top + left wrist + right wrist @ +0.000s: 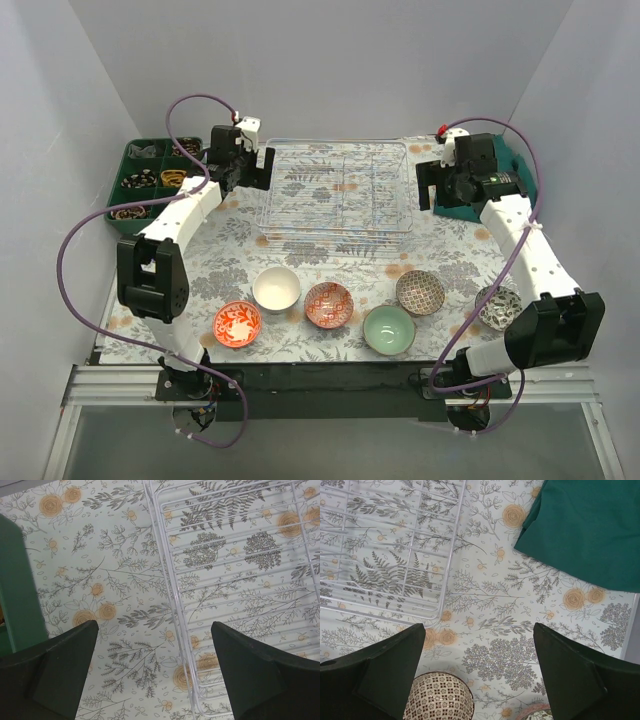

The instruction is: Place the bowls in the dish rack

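Note:
Several bowls stand in a loose row at the front of the table: orange-red, white, red-white patterned, mint green, brown patterned and black-white. The wire dish rack lies at the back centre with nothing in it. My left gripper hovers open over the rack's left edge, nothing between its fingers. My right gripper hangs open just right of the rack, also holding nothing. The brown bowl shows below it.
A green compartmented tray of small items sits at the back left, its wall close to my left finger. A teal cloth lies at the back right. White walls enclose the floral-covered table.

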`<state>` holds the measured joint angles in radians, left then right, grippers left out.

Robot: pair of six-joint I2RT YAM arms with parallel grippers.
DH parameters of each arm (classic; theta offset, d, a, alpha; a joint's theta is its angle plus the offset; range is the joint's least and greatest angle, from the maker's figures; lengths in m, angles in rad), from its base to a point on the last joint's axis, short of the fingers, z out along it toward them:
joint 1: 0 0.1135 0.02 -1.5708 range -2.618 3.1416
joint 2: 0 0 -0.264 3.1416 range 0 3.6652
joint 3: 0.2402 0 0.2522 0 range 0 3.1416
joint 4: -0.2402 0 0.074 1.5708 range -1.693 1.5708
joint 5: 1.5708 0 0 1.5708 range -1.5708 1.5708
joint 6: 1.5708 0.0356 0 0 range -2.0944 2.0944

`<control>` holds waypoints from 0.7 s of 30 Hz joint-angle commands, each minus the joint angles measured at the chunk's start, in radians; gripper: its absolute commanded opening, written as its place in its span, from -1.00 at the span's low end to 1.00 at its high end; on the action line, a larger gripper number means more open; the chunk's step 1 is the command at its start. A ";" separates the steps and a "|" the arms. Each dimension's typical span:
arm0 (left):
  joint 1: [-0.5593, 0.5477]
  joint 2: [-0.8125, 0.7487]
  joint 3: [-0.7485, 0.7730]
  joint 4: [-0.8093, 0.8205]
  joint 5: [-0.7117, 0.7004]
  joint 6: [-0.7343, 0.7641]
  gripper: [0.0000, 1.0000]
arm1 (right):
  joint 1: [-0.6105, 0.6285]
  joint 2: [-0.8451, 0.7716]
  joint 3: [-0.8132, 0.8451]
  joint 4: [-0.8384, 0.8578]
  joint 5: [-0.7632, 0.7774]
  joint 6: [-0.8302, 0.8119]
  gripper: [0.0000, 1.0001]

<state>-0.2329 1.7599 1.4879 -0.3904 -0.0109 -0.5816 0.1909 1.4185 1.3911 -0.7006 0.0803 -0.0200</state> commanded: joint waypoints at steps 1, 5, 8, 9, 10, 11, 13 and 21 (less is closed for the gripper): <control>-0.002 0.006 0.014 0.005 -0.003 0.005 0.96 | -0.002 0.034 0.038 0.020 -0.065 -0.023 0.97; -0.002 0.018 0.028 0.004 -0.008 -0.003 0.97 | -0.002 0.109 0.115 -0.010 -0.088 -0.063 0.93; -0.002 0.019 0.026 0.002 -0.017 -0.011 0.96 | -0.001 0.164 0.175 -0.025 -0.054 -0.057 0.87; -0.003 0.023 0.026 -0.001 -0.020 -0.015 0.92 | -0.002 0.190 0.183 -0.023 -0.063 -0.051 0.86; -0.002 0.024 0.023 -0.002 -0.021 -0.017 0.89 | -0.001 0.204 0.203 -0.022 -0.068 -0.043 0.85; -0.002 0.027 0.022 -0.007 -0.018 -0.015 0.86 | -0.002 0.235 0.209 -0.022 -0.073 -0.035 0.84; -0.002 0.030 0.018 -0.015 -0.020 -0.020 0.79 | -0.002 0.255 0.226 -0.022 -0.095 -0.020 0.84; 0.000 0.081 0.032 -0.057 0.080 0.008 0.01 | 0.012 0.344 0.273 -0.016 -0.126 -0.009 0.82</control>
<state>-0.2329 1.8099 1.4879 -0.4004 -0.0101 -0.5983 0.1921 1.7428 1.5974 -0.7177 -0.0143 -0.0395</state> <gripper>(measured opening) 0.591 0.914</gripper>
